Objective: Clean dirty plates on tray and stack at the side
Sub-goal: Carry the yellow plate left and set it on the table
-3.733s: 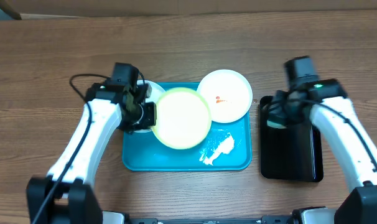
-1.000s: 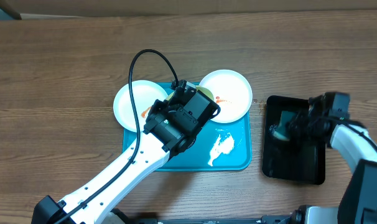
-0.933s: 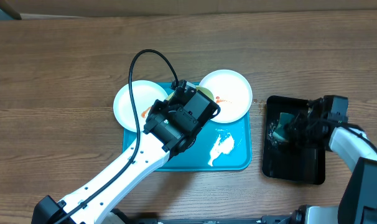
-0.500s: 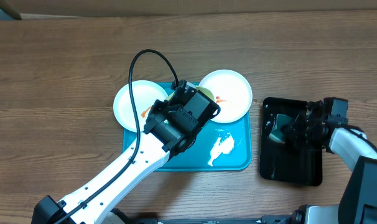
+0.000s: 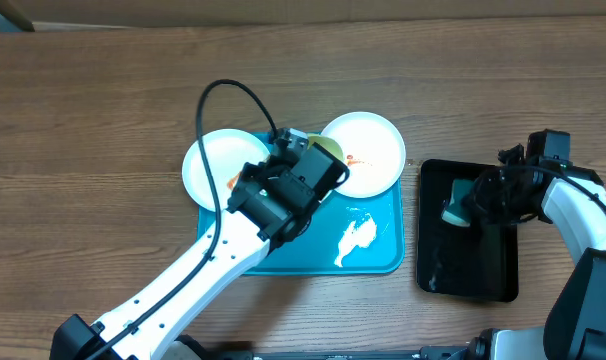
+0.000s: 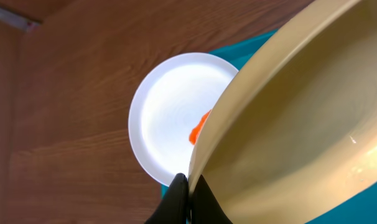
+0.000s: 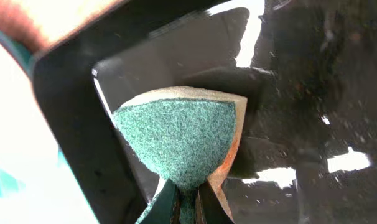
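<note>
Over the small black plastic tray (image 5: pixel 468 275) at right, right gripper (image 7: pixel 187 200) is clamped on a green-faced scrubbing sponge (image 7: pixel 176 140). Left gripper (image 6: pixel 187 194) pinches the rim of the pale yellow round plate (image 6: pixel 288 124), which is tilted above the large turquoise plastic tray (image 5: pixel 375 258). Smeared white left plate (image 6: pixel 167 118) overlaps the tray's far-left corner, and smeared white right plate (image 5: pixel 371 150) overlaps its far-right corner.

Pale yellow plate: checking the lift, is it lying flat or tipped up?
Tipped up: left claw pinches the pale yellow plate, slanting it over a white plate.
</note>
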Controlling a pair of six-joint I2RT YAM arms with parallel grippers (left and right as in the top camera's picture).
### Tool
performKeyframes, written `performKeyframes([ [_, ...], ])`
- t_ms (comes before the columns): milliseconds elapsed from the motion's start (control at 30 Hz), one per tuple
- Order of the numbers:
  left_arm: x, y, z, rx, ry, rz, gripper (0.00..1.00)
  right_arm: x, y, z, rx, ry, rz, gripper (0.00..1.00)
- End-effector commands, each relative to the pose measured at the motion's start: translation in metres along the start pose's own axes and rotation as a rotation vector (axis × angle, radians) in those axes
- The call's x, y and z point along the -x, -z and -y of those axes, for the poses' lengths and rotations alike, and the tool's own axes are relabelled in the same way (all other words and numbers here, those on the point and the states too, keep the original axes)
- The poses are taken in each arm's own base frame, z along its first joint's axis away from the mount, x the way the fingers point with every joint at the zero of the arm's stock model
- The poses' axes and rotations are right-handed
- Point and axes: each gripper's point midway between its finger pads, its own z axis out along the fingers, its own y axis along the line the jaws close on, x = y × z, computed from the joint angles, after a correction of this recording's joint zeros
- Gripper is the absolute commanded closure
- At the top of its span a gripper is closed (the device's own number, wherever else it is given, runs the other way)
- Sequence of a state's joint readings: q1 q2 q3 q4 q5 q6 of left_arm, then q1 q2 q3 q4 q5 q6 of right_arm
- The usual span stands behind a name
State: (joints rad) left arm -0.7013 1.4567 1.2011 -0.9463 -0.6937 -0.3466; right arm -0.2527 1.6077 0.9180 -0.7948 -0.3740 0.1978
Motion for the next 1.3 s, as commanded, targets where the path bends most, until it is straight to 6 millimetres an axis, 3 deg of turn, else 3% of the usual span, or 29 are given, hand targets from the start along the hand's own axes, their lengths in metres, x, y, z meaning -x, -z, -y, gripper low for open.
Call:
performKeyframes([
  [0, 0.010, 0.007, -0.011, -0.086, 0.152, -0.004, 0.96, 0.006, 0.003, -0.001, -0.018, 0.029, 0.017, 0.96],
  [100, 0.008, 0.003, -0.026, -0.160, 0.263, -0.057, 0.96, 0.006, 0.003, 0.000, -0.021, 0.028, 0.016, 0.96],
  [333, -0.001, -0.007, -0.096, -0.261, 0.586, -0.135, 0.96, 0.006, 0.003, 0.000, -0.021, 0.028, 0.017, 0.96],
  [600, -0.058, -0.050, -0.190, -0.081, 0.878, -0.287, 0.96, 0.007, 0.003, -0.001, -0.020, 0.029, 0.019, 0.96],
  [733, -0.086, -0.077, -0.217, -0.013, 0.978, -0.367, 0.96, 0.007, 0.003, -0.001, -0.020, 0.030, 0.019, 0.96],
  [1000, -0.136, -0.136, -0.227, 0.007, 1.081, -0.553, 0.96, 0.007, 0.003, 0.000, -0.021, 0.029, 0.018, 0.96],
  [1267, -0.173, -0.164, -0.227, -0.022, 1.168, -0.671, 0.96, 0.007, 0.002, -0.001, -0.020, 0.033, 0.020, 0.96],
])
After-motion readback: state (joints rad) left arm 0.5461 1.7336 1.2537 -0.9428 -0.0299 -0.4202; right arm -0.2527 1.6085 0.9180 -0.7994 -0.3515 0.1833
